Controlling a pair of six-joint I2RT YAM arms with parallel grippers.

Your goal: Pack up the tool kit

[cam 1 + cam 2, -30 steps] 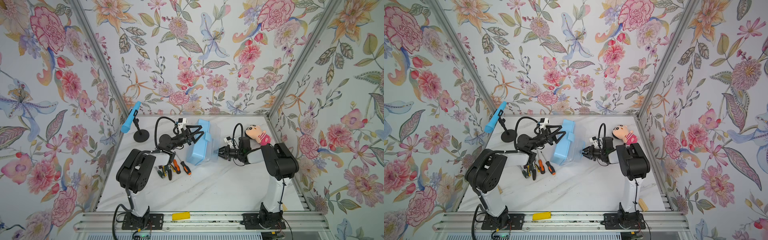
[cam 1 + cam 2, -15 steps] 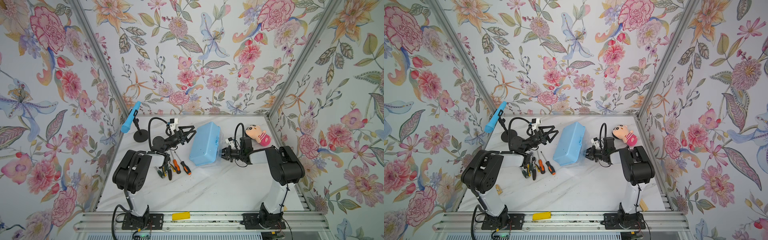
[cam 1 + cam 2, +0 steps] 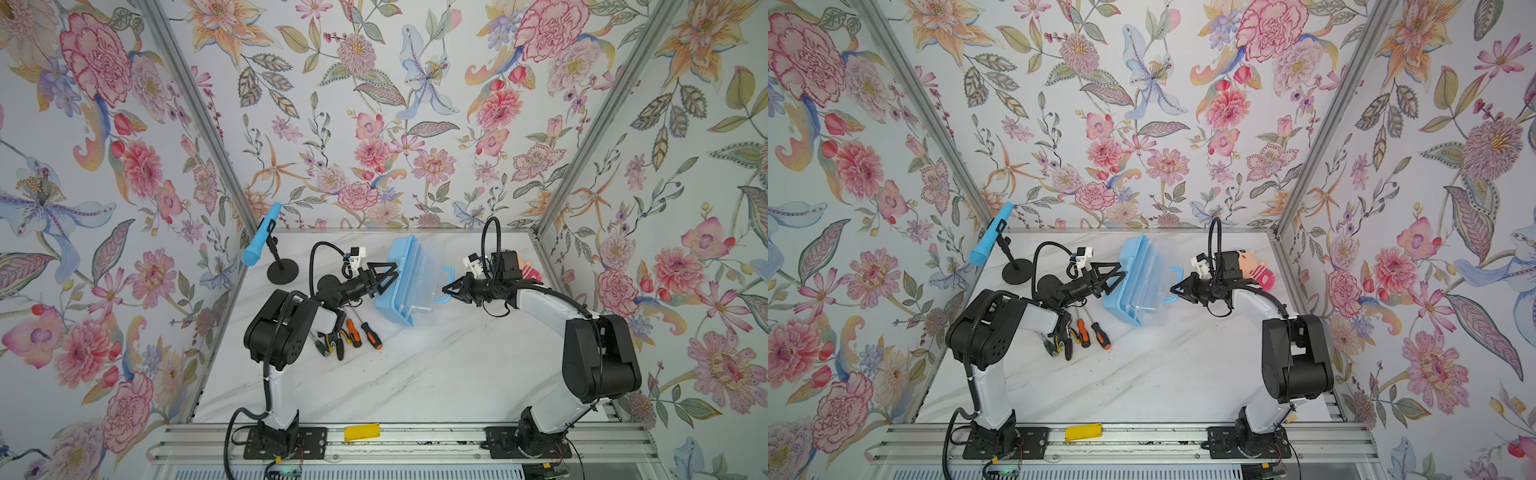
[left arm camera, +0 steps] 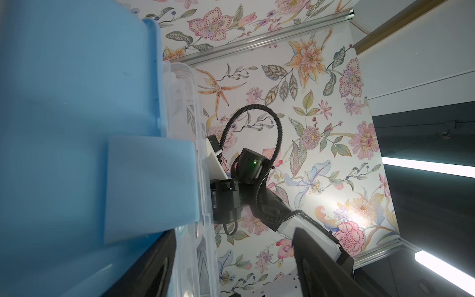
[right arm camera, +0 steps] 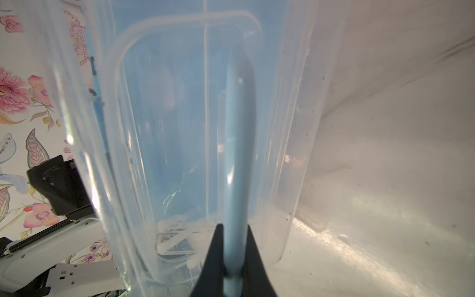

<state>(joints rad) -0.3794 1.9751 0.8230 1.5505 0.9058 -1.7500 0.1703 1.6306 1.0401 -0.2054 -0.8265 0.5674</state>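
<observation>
**Box tipped up between two claws, tools loose on table**

Far left, back corner: blue mic [image 3: 261, 237] [image 3: 989, 242] on a black stand, well apart from the work.

Left of centre, on the white table [image 3: 415, 374]: orange-black screwdrivers [image 3: 365, 332] [image 3: 1096, 332] and yellow-handled pliers [image 3: 329, 343] [image 3: 1059, 345]. They lie in a loose bunch just beside the left arm's elbow, outside the box. The arm hides part of the bunch.

Left claw [image 3: 386, 279] [image 3: 1113, 282]: jaws spread wide, gripping nothing. In both top views its tips sit at the box's blue underside. The left wrist view shows one finger [image 4: 154, 270] tucked behind the box edge and the other finger [image 4: 321, 270] well clear. Cannot tell whether there is real contact.

Centre, toward the back: box [image 3: 409, 282] [image 3: 1138, 282] [image 4: 77, 128], tipped up on its side, with the blue base facing the left arm and the clear lid [image 4: 185, 102] facing the right. Its lower corner is at or near the table; cannot tell if it rests there.

Handle [image 3: 442, 282] [image 3: 1173, 282] [image 5: 237, 128] sticks out on the lid side.

Right claw [image 3: 446, 289] [image 3: 1175, 289] [image 5: 232, 257]: pinched tight on the handle, with the blue bar running between the black fingers in the wrist view.

Far right, back: doll [image 3: 528, 270] [image 3: 1256, 268], partly hidden behind the right wrist.
</observation>
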